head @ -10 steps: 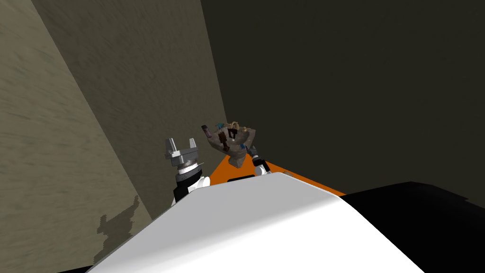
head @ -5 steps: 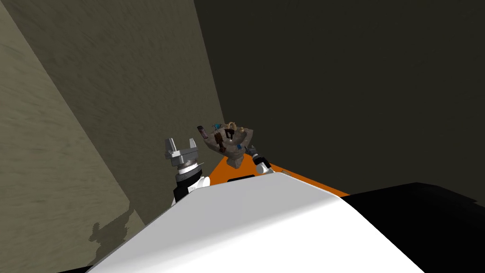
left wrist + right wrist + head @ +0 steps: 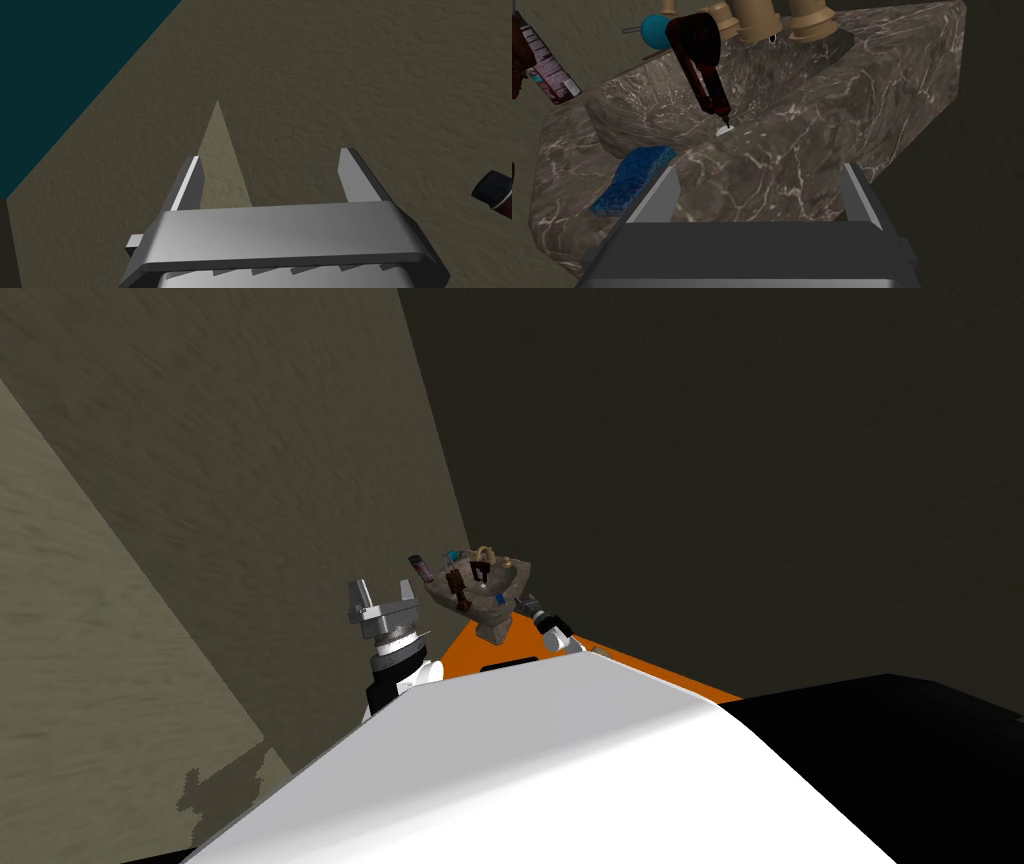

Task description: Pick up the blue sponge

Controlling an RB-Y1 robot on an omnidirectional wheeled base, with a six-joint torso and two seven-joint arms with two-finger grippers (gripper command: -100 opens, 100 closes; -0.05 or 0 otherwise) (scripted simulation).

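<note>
We find writing on one thing, the dark can (image 3: pixel 548 70) that shows tilted just past a corner of the marble sink (image 3: pixel 862 100). Its label carries a block of fine white lines of print, with a small teal patch beside the block. The print is too small for us to read any word, brand or number.

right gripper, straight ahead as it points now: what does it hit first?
Probably the front wall of the marble sink, dead ahead of the right gripper. The blue sponge lies off line, beside one jaw. Depth unclear.
</note>
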